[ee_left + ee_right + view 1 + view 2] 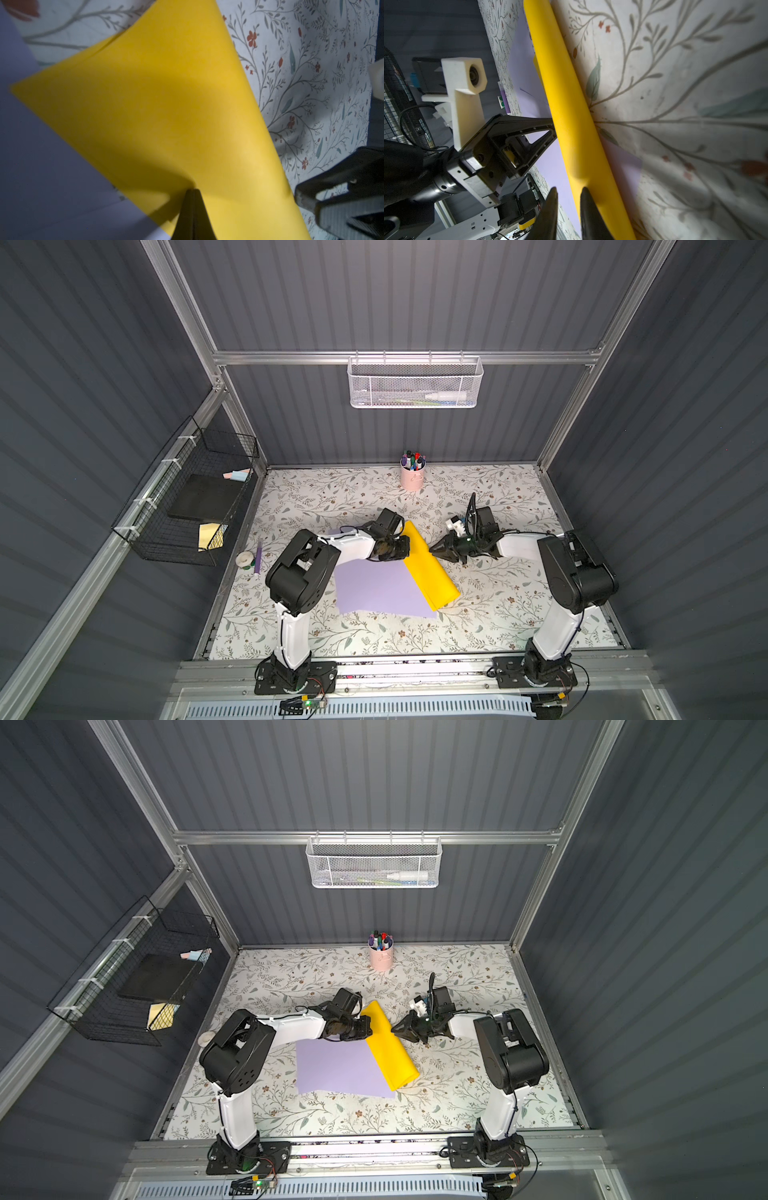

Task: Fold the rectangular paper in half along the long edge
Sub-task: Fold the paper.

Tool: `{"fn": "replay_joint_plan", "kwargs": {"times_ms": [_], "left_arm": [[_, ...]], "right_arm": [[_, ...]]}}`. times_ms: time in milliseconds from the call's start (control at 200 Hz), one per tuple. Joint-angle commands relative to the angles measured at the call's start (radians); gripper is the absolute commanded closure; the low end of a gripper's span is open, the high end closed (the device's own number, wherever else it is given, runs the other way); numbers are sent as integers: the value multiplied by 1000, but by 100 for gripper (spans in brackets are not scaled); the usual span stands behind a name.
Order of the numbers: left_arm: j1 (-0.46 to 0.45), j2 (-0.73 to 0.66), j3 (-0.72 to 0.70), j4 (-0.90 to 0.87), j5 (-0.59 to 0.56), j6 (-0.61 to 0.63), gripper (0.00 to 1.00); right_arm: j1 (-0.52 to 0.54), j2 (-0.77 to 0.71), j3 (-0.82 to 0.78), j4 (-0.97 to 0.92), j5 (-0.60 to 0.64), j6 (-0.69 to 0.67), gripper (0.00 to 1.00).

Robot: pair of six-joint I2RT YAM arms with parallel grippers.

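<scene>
Right now we see the yellow paper (430,568) lying on a slant near the middle of both top views. It is doubled over on itself, with a soft, rounded bend along the long side that faces the right of the frame. Its lower left part rests on top of the purple sheet (374,591), which lies flat on the floral surface (498,497). Our left hand (406,549) reaches in from the left of the frame and meets the yellow paper's left long edge near its upper end. In the left wrist view that hand's fingers (193,199) are pressed together with no gap between them. They nip the yellow paper, and a shadowed pucker runs up to their tips. Our right hand (433,549) sits just beside the rounded bend, on the right of the frame and roughly level with the left hand. In the right wrist view its fingers (553,199) stand a little apart with nothing held between them. One tip lies close against the yellow roll, and we cannot tell whether it touches. At the upper middle of the surface, well apart from the papers, a pink cup (412,481) of markers stands by the back wall.
</scene>
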State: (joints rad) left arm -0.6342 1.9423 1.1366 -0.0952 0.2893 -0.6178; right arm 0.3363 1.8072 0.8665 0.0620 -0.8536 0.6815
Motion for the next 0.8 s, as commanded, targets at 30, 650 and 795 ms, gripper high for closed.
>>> {"fn": "replay_joint_plan", "kwargs": {"times_ms": [30, 650, 795], "left_arm": [[1, 14, -18, -43, -5, 20, 100], [1, -14, -26, -51, -12, 26, 100], [1, -23, -25, -51, -14, 27, 100]], "right_arm": [[6, 15, 17, 33, -21, 13, 79], [-6, 19, -11, 91, -27, 44, 81], [-8, 42, -20, 114, -32, 55, 81]]}}
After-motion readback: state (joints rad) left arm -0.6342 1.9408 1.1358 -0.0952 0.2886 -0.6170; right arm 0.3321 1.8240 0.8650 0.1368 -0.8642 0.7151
